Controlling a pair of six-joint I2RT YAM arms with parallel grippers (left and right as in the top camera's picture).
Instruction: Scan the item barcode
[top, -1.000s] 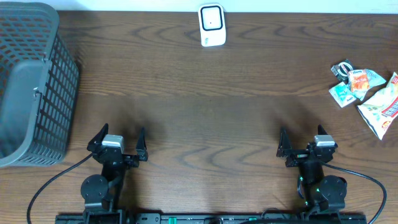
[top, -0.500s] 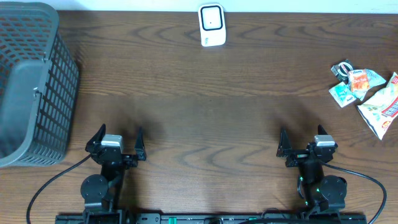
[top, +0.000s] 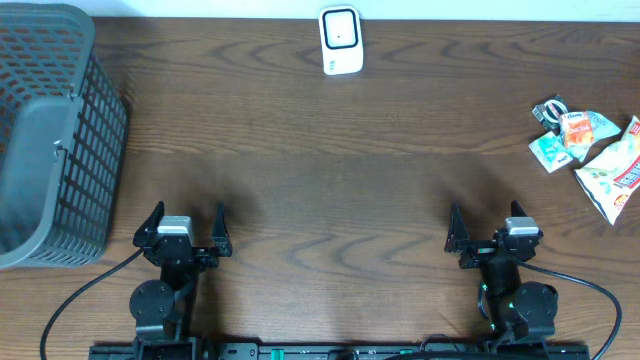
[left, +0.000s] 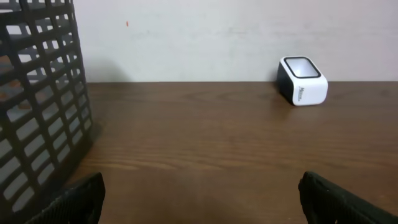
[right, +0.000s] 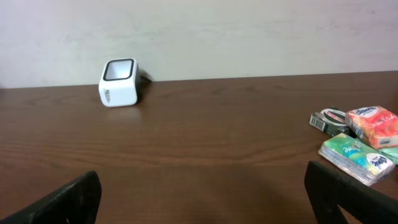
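A white barcode scanner (top: 340, 41) stands at the far middle of the table, also visible in the left wrist view (left: 302, 81) and the right wrist view (right: 119, 83). Several small packaged items (top: 585, 145) lie in a loose pile at the right edge: a green pack (right: 356, 158), an orange pack (right: 373, 123) and a dark pack (right: 328, 119). My left gripper (top: 188, 218) sits open near the front left with nothing between its fingers (left: 78, 199). My right gripper (top: 485, 225) rests open near the front right, empty, well short of the items.
A dark grey mesh basket (top: 50, 140) fills the left side, close to the left gripper's left (left: 37, 93). A pale wall runs behind the table's far edge. Bare wooden tabletop (top: 330, 190) lies between the grippers and the scanner.
The left gripper has shifted slightly left and toward the near edge. The right arm and all the objects have stayed put.
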